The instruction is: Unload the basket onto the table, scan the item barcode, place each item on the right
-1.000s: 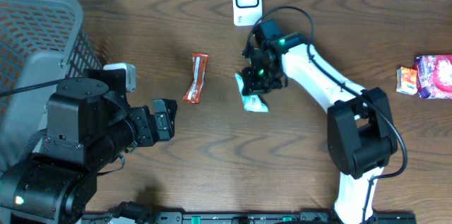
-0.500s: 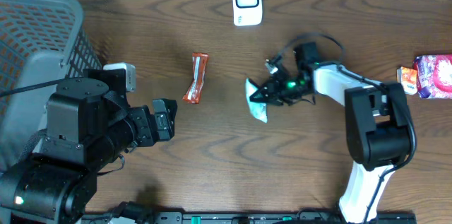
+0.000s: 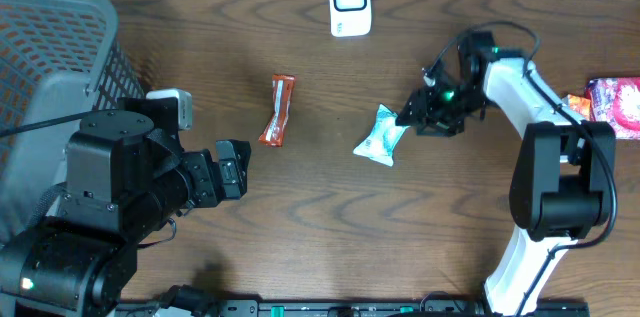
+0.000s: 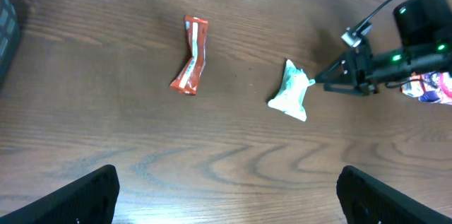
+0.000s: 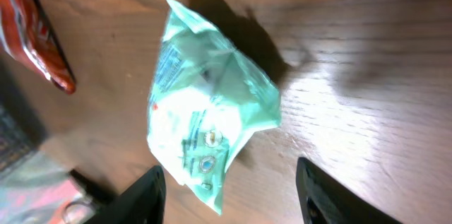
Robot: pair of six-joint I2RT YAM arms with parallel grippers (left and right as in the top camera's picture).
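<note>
A teal-and-white snack packet [image 3: 381, 137] lies flat on the wooden table, also seen in the left wrist view [image 4: 291, 91] and filling the right wrist view [image 5: 208, 125]. My right gripper [image 3: 415, 115] sits just right of it, open, its fingers [image 5: 145, 196] wide apart; the packet's near end pokes between them without contact. The white scanner [image 3: 350, 2] stands at the table's far edge. My left gripper [image 3: 235, 167] hovers open over bare wood [image 4: 226, 196], well left of the packet.
A red wrapper [image 3: 279, 110] lies left of the teal packet. A grey mesh basket [image 3: 50, 57] fills the far left. Pink [image 3: 615, 107] and orange [image 3: 575, 112] snack packs sit at the right edge.
My right gripper carried the teal packet from below the scanner to the right, opened and let it go; the packet now rests on the table. The left arm stayed still.
</note>
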